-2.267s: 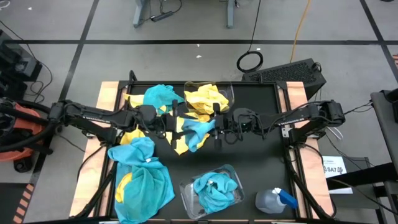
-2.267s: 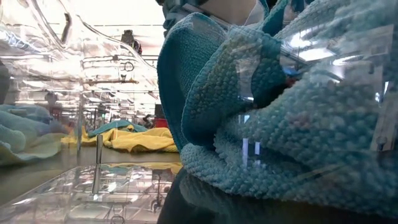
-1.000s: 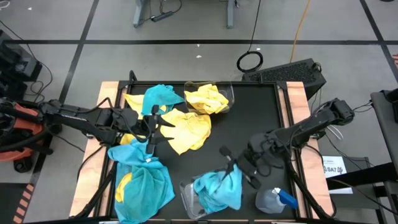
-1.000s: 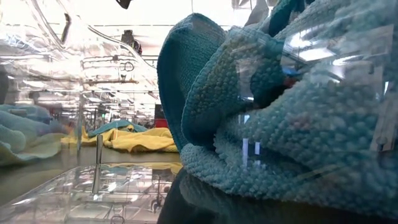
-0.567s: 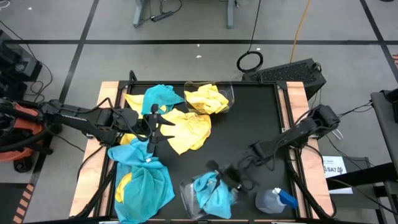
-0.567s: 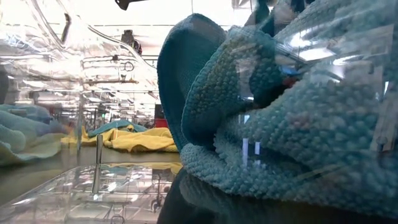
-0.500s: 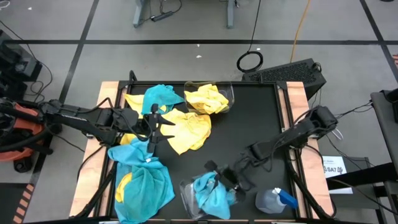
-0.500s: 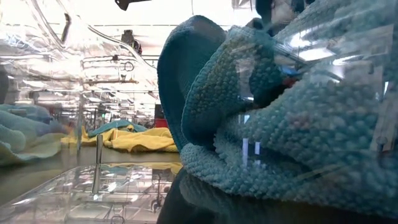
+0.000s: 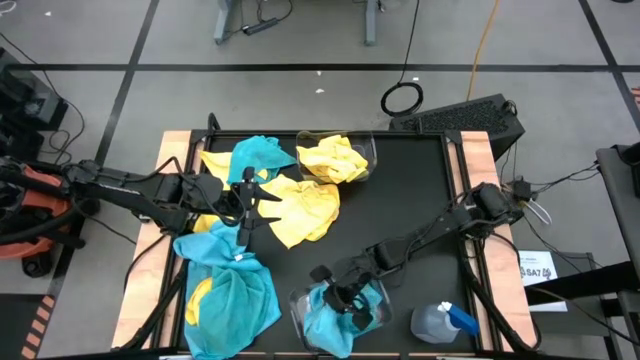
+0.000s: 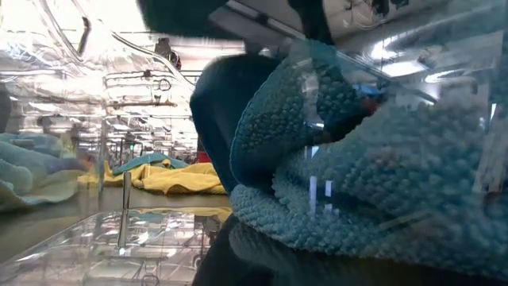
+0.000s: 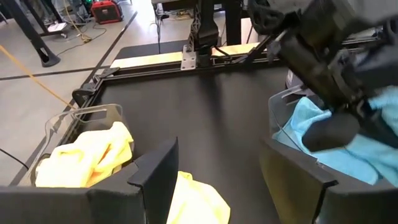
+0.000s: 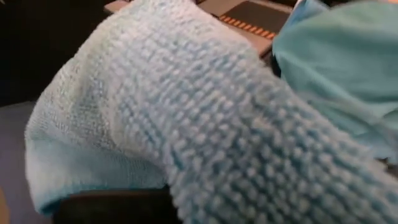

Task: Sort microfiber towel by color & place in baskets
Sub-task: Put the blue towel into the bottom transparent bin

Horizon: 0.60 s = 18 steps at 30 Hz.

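Note:
My right gripper is shut on a turquoise microfiber towel and sits low over the near clear basket, where the towel lies bunched on other turquoise cloth. The low view shows that towel through the basket wall. The far basket holds yellow towels. My left gripper hangs open at the table's left, above a yellow towel spread on the table. A turquoise towel lies at the far left, and a turquoise and yellow heap at the near left. My right gripper holds the turquoise towel, coming at it on a slant downward from the table's right side. The gripper's body hides the place of contact in the high view, and cloth fills the wrist view. The towel rests slack inside the near basket.
A clear spray bottle with a blue trigger lies at the near right, close to the near basket. Bare black table stretches between the two baskets and under the right arm. Wooden rails border the table's left and right sides.
My right gripper has moved toward the table's near edge and leftward, and sunk over the near basket, staying shut on the turquoise towel. The towel, which hung below the fingers, now lies bunched in the basket.

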Each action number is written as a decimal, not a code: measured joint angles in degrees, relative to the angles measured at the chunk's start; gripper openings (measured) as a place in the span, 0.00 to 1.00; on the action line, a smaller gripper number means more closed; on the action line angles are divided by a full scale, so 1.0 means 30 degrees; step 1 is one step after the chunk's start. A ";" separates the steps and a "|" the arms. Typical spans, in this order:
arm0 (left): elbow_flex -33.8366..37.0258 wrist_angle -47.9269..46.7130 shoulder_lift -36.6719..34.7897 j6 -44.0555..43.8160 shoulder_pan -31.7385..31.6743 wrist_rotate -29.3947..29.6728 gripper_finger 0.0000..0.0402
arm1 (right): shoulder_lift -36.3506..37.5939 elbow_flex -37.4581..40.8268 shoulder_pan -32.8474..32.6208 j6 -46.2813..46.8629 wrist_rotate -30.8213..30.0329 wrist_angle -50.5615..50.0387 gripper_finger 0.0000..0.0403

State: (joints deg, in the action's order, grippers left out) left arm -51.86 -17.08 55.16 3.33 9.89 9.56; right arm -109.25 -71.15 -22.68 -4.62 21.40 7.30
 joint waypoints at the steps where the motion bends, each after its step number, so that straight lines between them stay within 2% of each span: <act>1: 0.0005 -0.0002 0.0000 -0.0004 0.0000 0.0002 0.56 | -0.0308 -0.0166 -0.0014 0.0198 -0.0010 -0.0062 0.02; 8: 0.0006 0.0000 0.0000 -0.0159 0.0000 0.0051 0.56 | -0.2119 -0.0558 -0.0014 0.1622 -0.0141 -0.0034 0.02; 18: 0.0000 -0.0329 0.0000 -0.0517 0.0000 0.0058 0.56 | -0.2740 -0.0643 -0.0003 0.2067 -0.0865 0.0014 0.02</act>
State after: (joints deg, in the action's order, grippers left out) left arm -51.86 -18.07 55.16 1.78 9.89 9.74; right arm -117.47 -73.08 -22.69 1.58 18.80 7.34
